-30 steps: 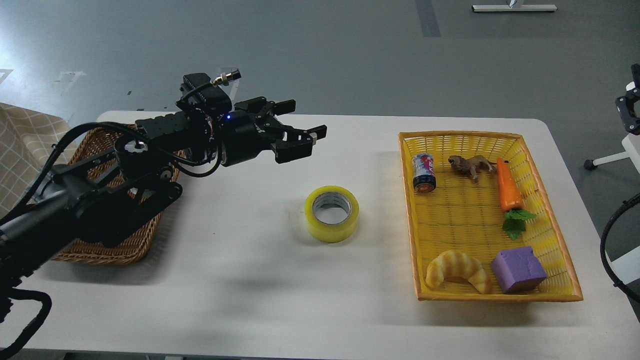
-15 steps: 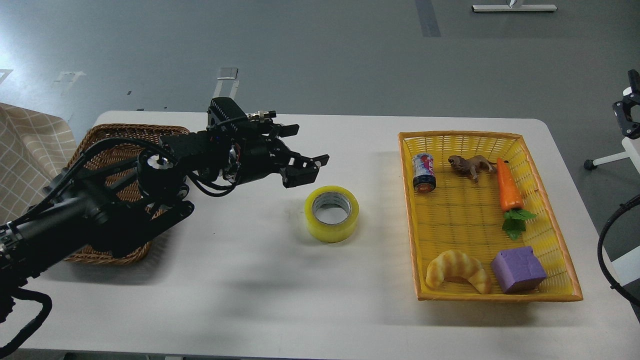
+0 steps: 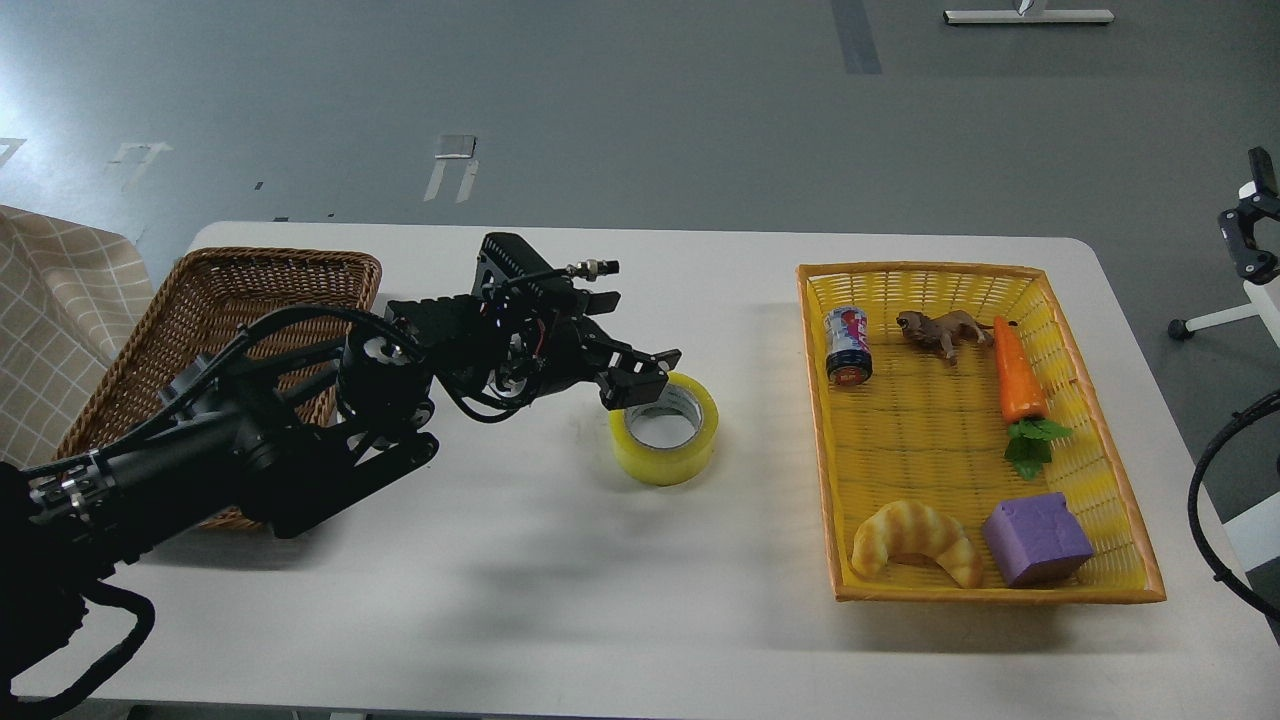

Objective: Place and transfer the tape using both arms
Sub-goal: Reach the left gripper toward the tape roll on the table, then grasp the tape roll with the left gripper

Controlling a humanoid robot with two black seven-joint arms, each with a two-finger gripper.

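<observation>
The tape [image 3: 662,462], a thick yellow translucent roll with a grey-white core, lies flat on the white table [image 3: 520,600] near its middle. My left arm reaches in from the left. Its gripper [image 3: 628,345] is open and empty, just over the roll's upper-left rim. The lower finger [image 3: 640,382] hangs at the rim and the upper finger [image 3: 600,298] is farther back. I cannot tell whether it touches the roll. A small black part of my right arm [image 3: 1245,228] shows at the right edge, off the table; its fingers cannot be told apart.
A brown wicker basket [image 3: 230,275] stands at the left, partly behind my left arm. A yellow tray [image 3: 815,440] at the right holds a can [image 3: 848,345], a toy animal [image 3: 940,330], a carrot [image 3: 1018,375], a croissant [image 3: 915,540] and a purple block [image 3: 1035,538].
My left gripper has moved right and down from above the table's left part to the tape's upper-left rim, staying open. The tape has not moved.
</observation>
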